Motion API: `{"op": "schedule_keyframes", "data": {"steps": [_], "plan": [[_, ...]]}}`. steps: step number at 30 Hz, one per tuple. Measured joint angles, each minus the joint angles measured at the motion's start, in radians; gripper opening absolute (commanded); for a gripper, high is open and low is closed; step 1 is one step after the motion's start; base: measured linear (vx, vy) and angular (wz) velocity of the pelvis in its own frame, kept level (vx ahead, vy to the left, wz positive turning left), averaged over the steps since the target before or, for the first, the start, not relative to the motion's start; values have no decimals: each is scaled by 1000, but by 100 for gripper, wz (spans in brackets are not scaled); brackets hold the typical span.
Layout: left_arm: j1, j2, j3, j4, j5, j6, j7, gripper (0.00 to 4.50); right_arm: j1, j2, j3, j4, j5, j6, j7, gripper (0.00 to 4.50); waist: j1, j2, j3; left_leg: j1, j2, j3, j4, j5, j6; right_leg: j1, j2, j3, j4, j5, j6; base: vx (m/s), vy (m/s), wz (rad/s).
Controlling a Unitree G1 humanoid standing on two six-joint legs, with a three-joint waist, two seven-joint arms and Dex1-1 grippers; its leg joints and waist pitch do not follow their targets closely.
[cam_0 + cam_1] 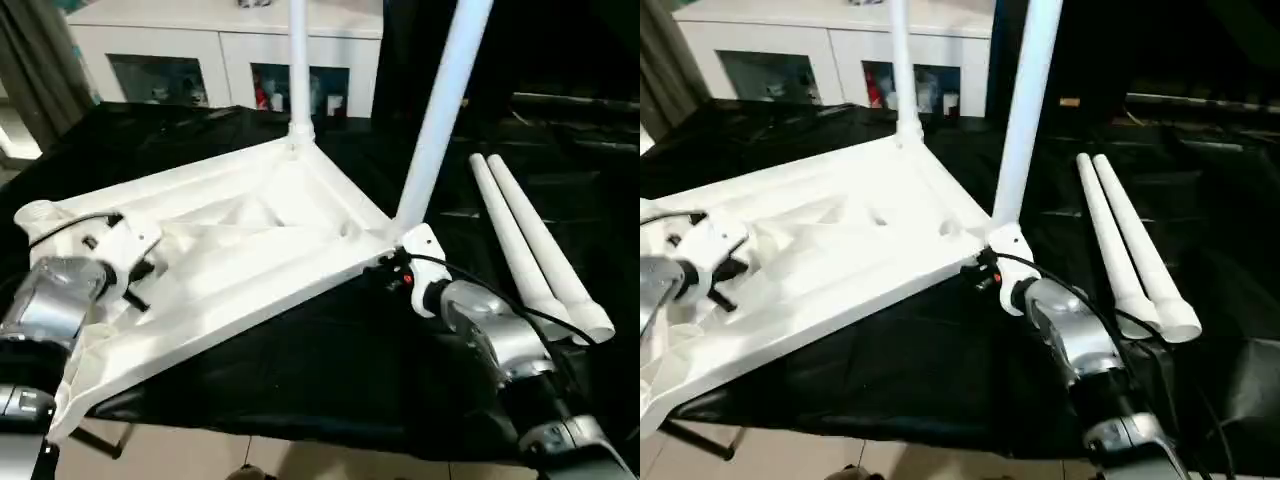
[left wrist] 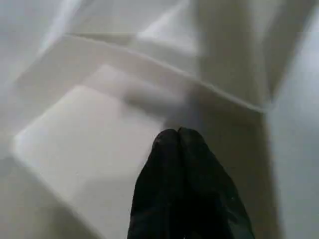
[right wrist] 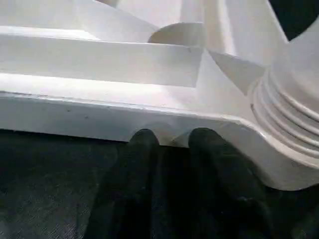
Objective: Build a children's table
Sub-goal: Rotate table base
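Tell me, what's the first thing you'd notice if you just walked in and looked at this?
A big white tabletop lies upside down on a black cloth, with two white legs already standing up from its far and right corners. Two more legs lie side by side on the cloth to the right. The robot's silver arms reach in from both sides, the right end effector at the tabletop's edge.

No text, label, brand, number or sign can be read anywhere.
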Motion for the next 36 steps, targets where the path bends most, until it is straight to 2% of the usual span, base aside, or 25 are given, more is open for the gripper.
{"op": "schedule_keyframes", "data": {"steps": [4,9,13,21,29,36], "plan": [[0,1,-5,-1,-4,-8,-42,0,-32,11,0,69,-22,-36,-6,78,-1,-1,0,2,0,0,0,1,-2,0,0,0,2,0,0,0,0,0],[14,-8,-2,-46,-60,1,-133,0,-66,31,1,158,-29,-69,-12,21,4,-1,-1,2,0,0,0,1,-2,0,0,1,2,0,0,0,0,0],[29,-31,-5,-94,-110,3,-210,0,-82,50,4,187,-30,-90,-10,4,9,-2,-1,2,0,0,0,2,-2,0,0,1,3,0,0,0,0,0],[46,-105,-37,-207,-188,47,-316,0,-114,61,-9,230,-40,-134,-2,4,4,-4,0,1,0,0,1,2,-3,0,0,0,3,0,-1,0,0,0],[24,-205,-67,-213,-186,47,-293,0,-115,41,-22,229,-46,-146,33,4,4,-4,0,1,0,0,1,2,-3,0,0,0,4,0,-1,0,0,0],[-82,-289,-113,-54,-107,-68,-155,0,-117,31,-44,218,-51,-166,-5,4,3,-4,0,1,1,0,2,4,-2,1,0,0,4,1,-2,0,0,0]]}}
